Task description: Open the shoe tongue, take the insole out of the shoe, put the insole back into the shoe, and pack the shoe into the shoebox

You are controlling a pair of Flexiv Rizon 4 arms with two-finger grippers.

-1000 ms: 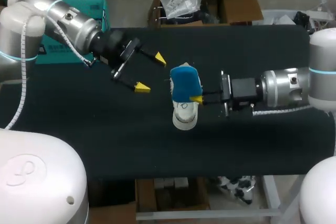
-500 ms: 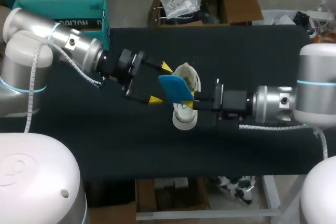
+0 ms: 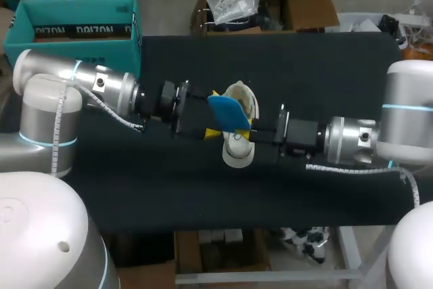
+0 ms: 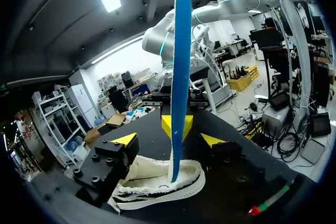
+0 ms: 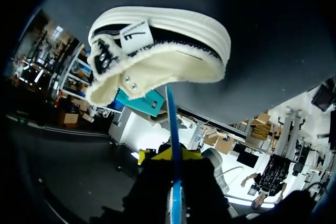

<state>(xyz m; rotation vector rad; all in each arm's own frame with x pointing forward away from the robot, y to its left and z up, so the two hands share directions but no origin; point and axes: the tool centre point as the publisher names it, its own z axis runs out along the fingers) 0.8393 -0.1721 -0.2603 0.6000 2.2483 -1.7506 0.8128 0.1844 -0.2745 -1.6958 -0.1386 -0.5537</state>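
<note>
Standing on edge, insole (image 4: 181, 77): thin, flat, smooth blue sheet, its lower end at the shoe's opening. Shoe (image 4: 157, 184): cream fleecy upper, ribbed white sole, black trim, resting sole-down on the black tabletop (image 3: 338, 65). Right hand (image 5: 172, 156): yellow tips clamped on the insole from two sides. Left hand (image 4: 169, 140): fingers apart, one on either side of the insole, neither touching it. Box (image 3: 74, 21): teal, rectangular, open-topped, by the tabletop's far left corner.

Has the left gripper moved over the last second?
Yes. The left gripper has come in from the table's left side toward the shoe, which has stayed put, and it now stands open around the blue insole.
</note>
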